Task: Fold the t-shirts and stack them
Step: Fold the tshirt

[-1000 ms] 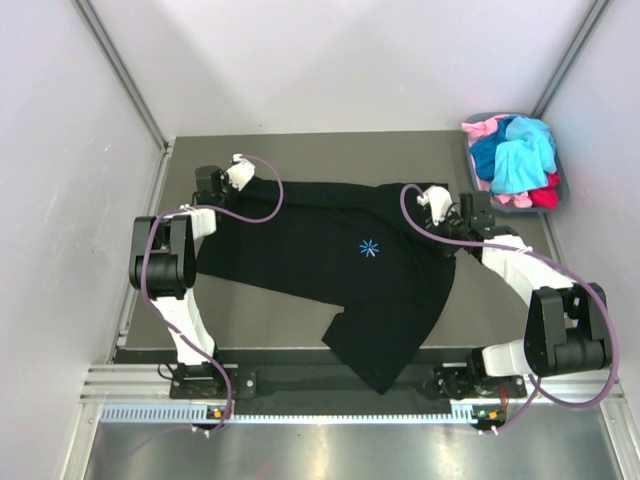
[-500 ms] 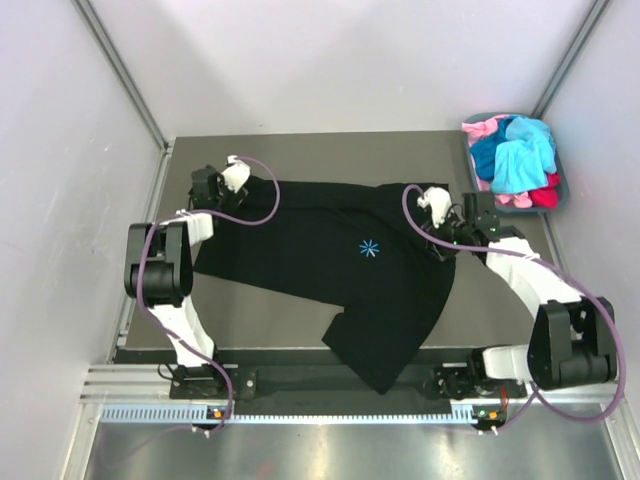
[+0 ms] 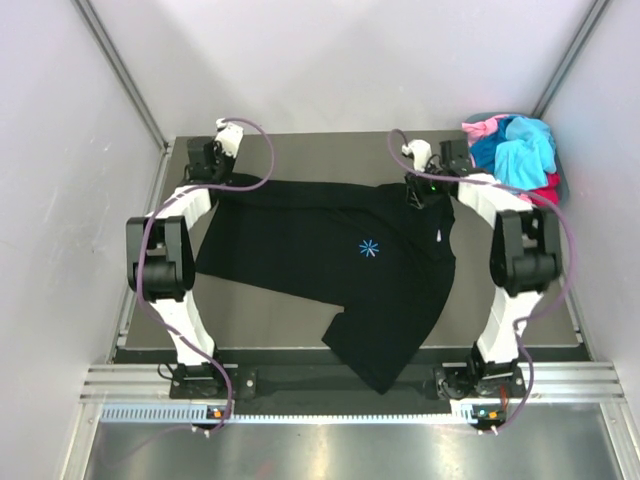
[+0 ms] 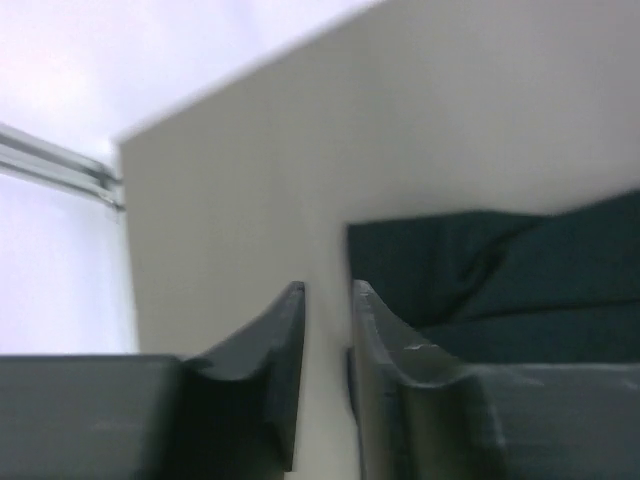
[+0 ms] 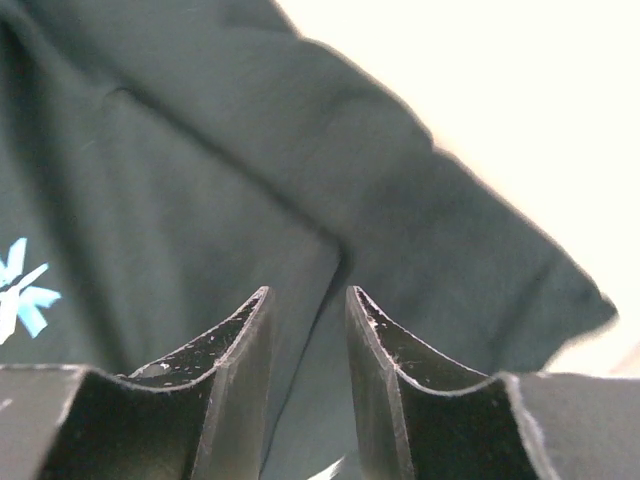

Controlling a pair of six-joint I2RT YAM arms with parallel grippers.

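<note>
The dark table (image 3: pixel 300 150) is the biggest thing here. The big black t-shirt (image 3: pixel 310 250) lies spread out on it, front side up. It fills most of the middle. One end of it goes past the near edge of the table, between my two arms.

Both of my arms reach out to the far side of the table. My left arm goes up the left side. My right arm goes up the right side.

The grey-blue basket (image 3: pixel 563 185) sits in the far right corner, close to my right arm. A pile of other t-shirts (image 3: pixel 520 150) is stuffed in it. I can see turquoise, blue, pink and red ones.

My left gripper (image 4: pixel 328 290) is near the far left corner, just past the corner of the shirt's hem. Its fingers are a little bit apart. Bare table shows in the gap, so it holds nothing. The black cloth lies off to its right.

My right gripper (image 5: pixel 305 292) is over one of the shirt's sleeves. Its fingers are a little apart too. The cloth is below them, not pinched between them.

The little light-blue star (image 3: pixel 368 248) sits on the shirt's chest, between my two grippers.
</note>
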